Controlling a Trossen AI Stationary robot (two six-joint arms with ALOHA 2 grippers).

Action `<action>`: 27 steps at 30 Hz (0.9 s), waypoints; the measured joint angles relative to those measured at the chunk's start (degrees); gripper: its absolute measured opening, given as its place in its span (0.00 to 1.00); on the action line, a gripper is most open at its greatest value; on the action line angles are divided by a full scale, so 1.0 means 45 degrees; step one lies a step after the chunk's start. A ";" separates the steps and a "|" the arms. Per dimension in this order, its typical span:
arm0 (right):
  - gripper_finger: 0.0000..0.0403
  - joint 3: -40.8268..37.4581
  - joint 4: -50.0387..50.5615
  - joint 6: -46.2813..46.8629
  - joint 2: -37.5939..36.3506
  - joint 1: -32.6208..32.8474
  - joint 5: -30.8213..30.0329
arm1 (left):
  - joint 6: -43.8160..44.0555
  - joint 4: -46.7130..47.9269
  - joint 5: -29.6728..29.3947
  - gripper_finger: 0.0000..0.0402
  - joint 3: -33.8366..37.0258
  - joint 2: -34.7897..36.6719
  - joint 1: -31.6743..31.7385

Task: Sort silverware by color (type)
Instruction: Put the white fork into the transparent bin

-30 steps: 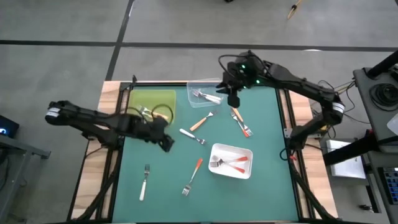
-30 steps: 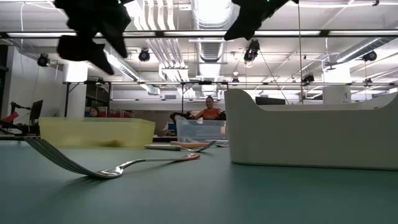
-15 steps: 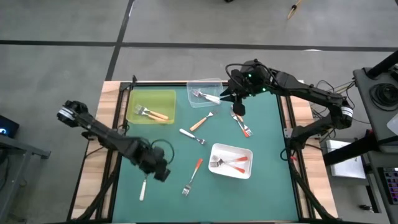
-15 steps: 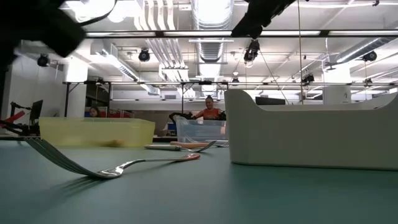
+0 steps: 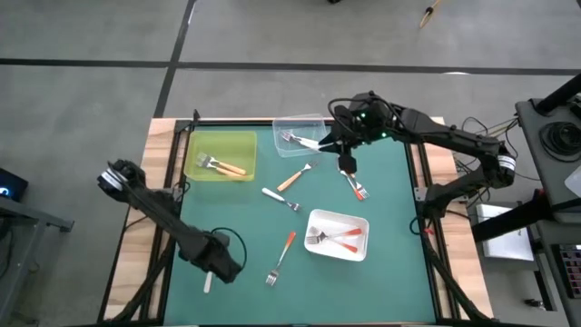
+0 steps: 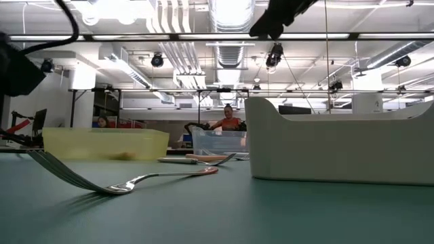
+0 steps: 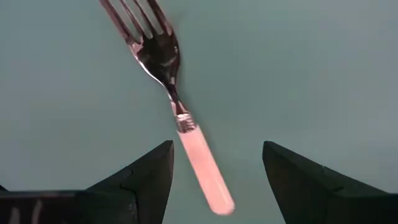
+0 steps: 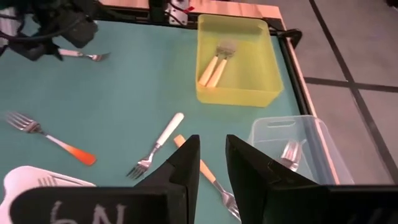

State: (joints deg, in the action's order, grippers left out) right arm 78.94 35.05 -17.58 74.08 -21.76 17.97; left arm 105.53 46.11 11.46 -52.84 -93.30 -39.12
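Lower left of the high view: left gripper [image 5: 221, 264] down over the green mat [image 5: 390, 227], right above a white-handled fork [image 5: 208, 280]. Seen from the left wrist: fingers [image 7: 146, 177] spread wide, that fork [image 7: 186, 124] flat on the mat, handle end between the two tips but touching neither, prongs pointing away from the gripper.

Upper right of centre in the high view: right gripper [image 5: 347, 164] above the mat, just beside the clear tray [image 5: 292, 123]. Seen from the right wrist: fingers [image 8: 180, 168] close together with a narrow gap, nothing pinched.

Sorted so far:
- Yellow tray [image 5: 192, 138], upper left of the mat: two tan-handled forks [image 5: 222, 165] side by side.
- Clear tray, top centre: white-handled forks [image 5: 300, 140]; count unclear.
- White tray [image 5: 320, 218], lower right of centre: red-handled forks [image 5: 343, 236].

Loose on the mat in the high view:
- Tan-handled fork [image 5: 292, 177], just below the clear tray, lying diagonally.
- Second white-handled fork [image 5: 280, 198], centre of the mat, near the tan one but apart from it.
- Red-handled fork [image 5: 280, 256], lower centre, left of the white tray.
- Two more forks [image 5: 355, 184], close together below the right gripper; handle colours hard to tell.

Low view: one fork [image 6: 135, 181] in the foreground on the mat, white tray wall at right, a person [image 6: 227, 119] far off in the room behind.
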 joint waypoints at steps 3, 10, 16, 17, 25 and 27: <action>0.18 0.0000 0.0000 0.0008 0.0005 0.0214 -0.0002 | -0.0003 0.0350 -0.0010 0.57 0.0000 -0.0355 -0.0134; 0.16 0.0002 0.0010 0.0035 0.0005 0.0687 -0.0002 | 0.0197 0.0664 -0.0368 0.53 0.0005 -0.0623 -0.0356; 0.17 0.0000 0.0046 0.0110 0.0010 0.0963 -0.0002 | 0.0346 0.0500 -0.0461 0.37 0.0005 -0.0757 -0.0372; 0.17 0.0001 0.0044 0.0110 0.0010 0.0981 -0.0006 | 0.0347 0.0450 -0.0460 0.34 0.0000 -0.0780 -0.0371; 0.16 0.0004 0.0194 0.0254 0.0010 0.1034 -0.0003 | 0.0545 0.0452 -0.0475 0.04 -0.0032 -0.0887 -0.0367; 0.16 -0.0012 0.0302 0.0271 0.0015 0.1034 -0.0002 | 0.0660 0.0455 -0.0558 0.04 -0.0029 -0.0872 -0.0368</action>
State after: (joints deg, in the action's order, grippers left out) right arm 78.88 36.40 -16.36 74.15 -17.10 17.96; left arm 108.50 48.16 8.95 -52.97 -97.22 -40.78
